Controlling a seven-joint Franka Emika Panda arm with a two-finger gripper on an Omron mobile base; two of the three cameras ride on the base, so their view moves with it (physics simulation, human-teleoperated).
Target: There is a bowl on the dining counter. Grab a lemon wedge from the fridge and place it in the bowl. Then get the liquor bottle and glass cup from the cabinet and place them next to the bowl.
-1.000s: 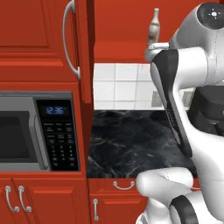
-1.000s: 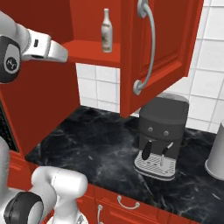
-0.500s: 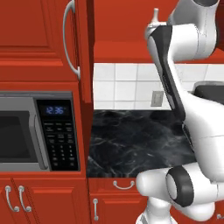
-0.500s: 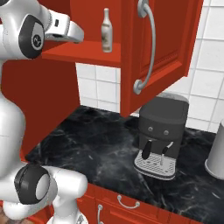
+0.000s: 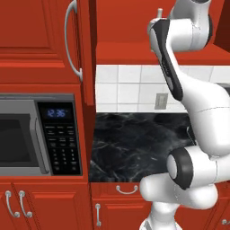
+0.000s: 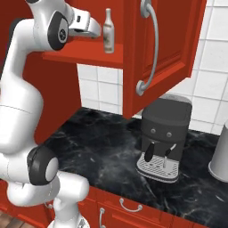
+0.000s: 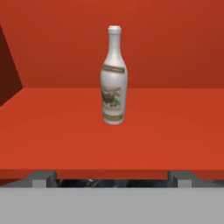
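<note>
One bottle: the liquor bottle [image 7: 114, 74] stands upright on the floor of the open cabinet [image 6: 89, 55], alone.
My gripper [image 6: 91, 27]: wide open, holding nothing, just in front of the bottle.
Danger: I think the tall bottle may tip if a finger bumps it before I close.
Another danger: gripping its thin neck may let it slip.
Count: several cabinet doors [image 6: 156, 44], one coffee machine [image 6: 164, 138], one microwave [image 5: 40, 134].

Blue digits resembling 12:36 are being displayed on the microwave [image 5: 40, 134] at the left of the left base view. A label is being carried by the liquor bottle [image 7: 113, 78] at the hand view's upper centre, but its print is too blurred to be read.
</note>
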